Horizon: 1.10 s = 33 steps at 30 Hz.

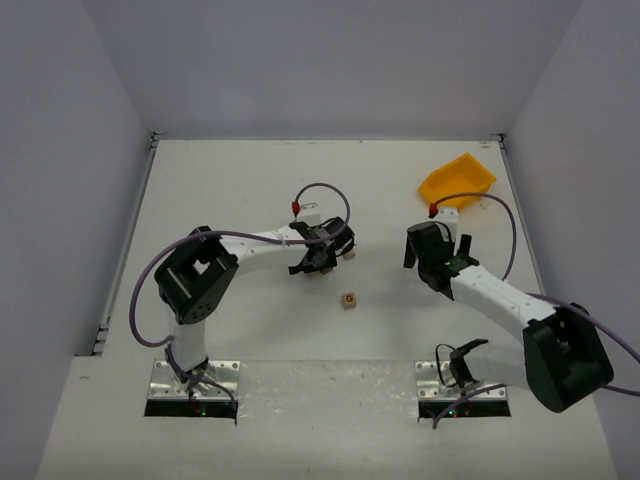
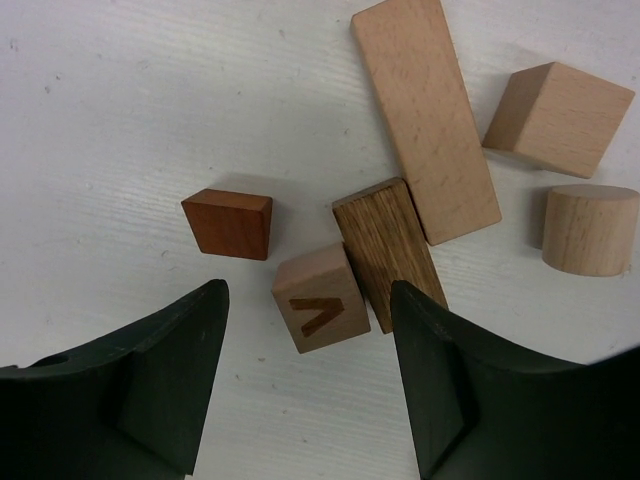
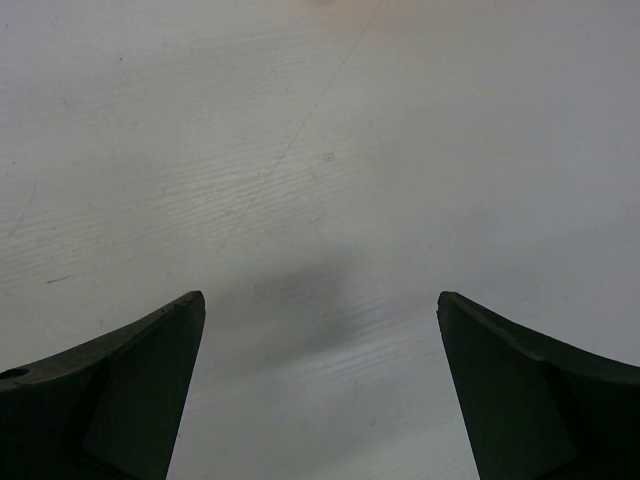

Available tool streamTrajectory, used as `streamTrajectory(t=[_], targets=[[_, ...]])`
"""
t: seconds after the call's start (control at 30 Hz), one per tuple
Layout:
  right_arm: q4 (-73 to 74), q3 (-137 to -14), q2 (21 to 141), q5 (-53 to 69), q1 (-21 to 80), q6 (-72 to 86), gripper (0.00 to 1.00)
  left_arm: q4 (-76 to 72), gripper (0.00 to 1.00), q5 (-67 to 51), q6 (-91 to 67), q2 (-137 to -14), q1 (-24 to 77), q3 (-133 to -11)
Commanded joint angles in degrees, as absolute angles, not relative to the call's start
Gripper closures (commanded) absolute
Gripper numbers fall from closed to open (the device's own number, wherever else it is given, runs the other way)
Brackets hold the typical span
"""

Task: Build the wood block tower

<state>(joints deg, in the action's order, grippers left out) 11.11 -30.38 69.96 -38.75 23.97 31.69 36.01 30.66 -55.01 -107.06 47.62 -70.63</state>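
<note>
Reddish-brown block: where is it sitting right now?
In the left wrist view, the reddish-brown block lies left of centre, apart from the lettered cube at its lower right, just beyond the open jaws of the left gripper.

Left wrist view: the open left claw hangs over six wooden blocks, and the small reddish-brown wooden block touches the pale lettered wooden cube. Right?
Not quite. The left wrist view shows the small reddish-brown wooden block lying apart from the pale lettered wooden cube, with bare table between them. The rest holds.
</note>
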Motion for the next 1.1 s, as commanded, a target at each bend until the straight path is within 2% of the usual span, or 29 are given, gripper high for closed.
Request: streamTrajectory(t=[0.0, 0.2, 0.27, 0.33, 0.57, 0.73, 0.87, 1.07], targets=[[10.3, -30.1, 68.5, -41.7, 23.7, 33.6, 0.01, 35.1, 0.39, 31.2, -57.2, -106.6, 47.4, -69.8], [10.3, -30.2, 68.9, -41.5, 23.7, 33.4, 0.01, 34.7, 0.48, 31.4, -57.7, -106.2, 47.4, -69.3], [10.4, -30.3, 69.1, -41.5, 23.7, 33.3, 0.01, 34.6, 0.55, 31.5, -57.9, -106.0, 47.4, -69.1], [10.3, -30.4, 69.2, -41.4, 23.7, 33.2, 0.01, 34.4, 0.58, 31.5, -57.9, -106.0, 47.4, -69.1], [10.3, -30.6, 69.7, -41.0, 23.7, 33.1, 0.01, 33.7, 0.81, 31.3, -55.4, -105.6, 47.4, -69.1], [10.3, -30.5, 69.5, -40.9, 23.7, 33.2, 0.01, 32.3, 0.96, 31.6, -48.9, -99.1, 48.4, -65.2], [10.4, -30.7, 69.7, -40.7, 23.7, 33.3, 0.01, 31.6, 0.97, 29.2, -49.6, -94.6, 50.1, -59.4], [10.3, -30.9, 70.3, -40.0, 23.7, 33.1, 0.01, 29.7, 1.00, 24.5, -52.5, -93.2, 54.9, -57.9]])
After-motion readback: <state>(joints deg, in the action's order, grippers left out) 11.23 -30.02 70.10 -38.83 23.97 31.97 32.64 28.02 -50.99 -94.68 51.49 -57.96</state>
